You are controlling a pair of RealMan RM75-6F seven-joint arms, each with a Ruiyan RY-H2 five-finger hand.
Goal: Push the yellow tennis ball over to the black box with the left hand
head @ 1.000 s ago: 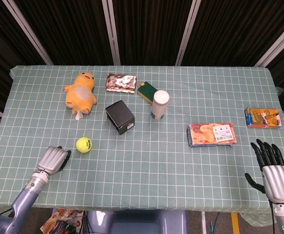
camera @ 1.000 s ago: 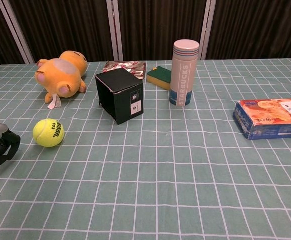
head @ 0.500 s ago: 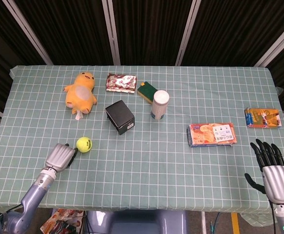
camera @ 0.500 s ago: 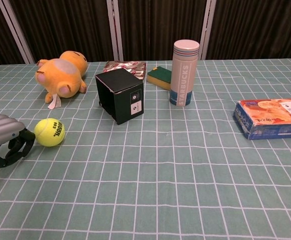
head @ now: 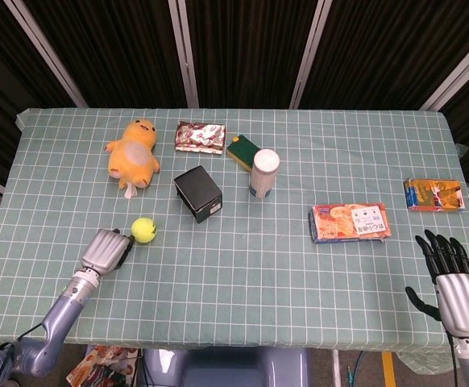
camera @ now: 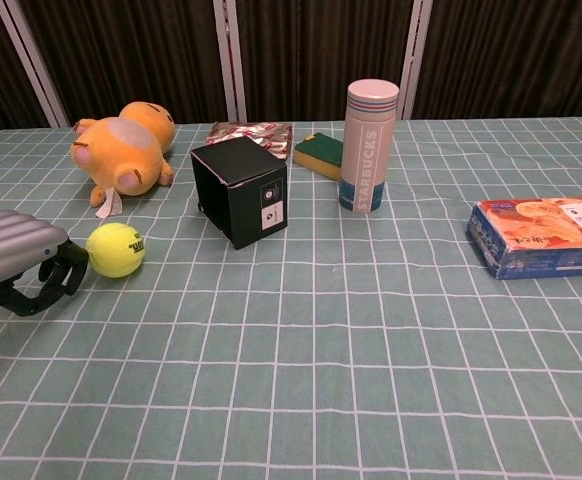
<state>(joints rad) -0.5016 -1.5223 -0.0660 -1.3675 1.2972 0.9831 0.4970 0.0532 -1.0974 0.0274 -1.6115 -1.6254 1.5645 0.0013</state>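
Note:
The yellow tennis ball (head: 143, 230) (camera: 115, 250) lies on the checked cloth, left of and nearer than the black box (head: 198, 193) (camera: 239, 191), with a gap of roughly two cloth squares between them. My left hand (head: 109, 249) (camera: 19, 260) is directly to the ball's left with its fingers curled in, its black fingertips (camera: 66, 263) touching the ball. It holds nothing. My right hand (head: 451, 276) is held above the table's near right corner, fingers spread, holding nothing; only the head view shows it.
An orange plush duck (head: 133, 153) lies behind the ball. A snack packet (head: 201, 136), a green sponge (head: 242, 150) and a Starbucks tumbler (head: 263, 172) stand beyond the box. An orange carton (head: 350, 222) and a small packet (head: 433, 194) lie at the right.
My left hand has slid right along the cloth, met the ball and rolled it to the right and slightly farther, toward the black box. The right hand has stayed put.

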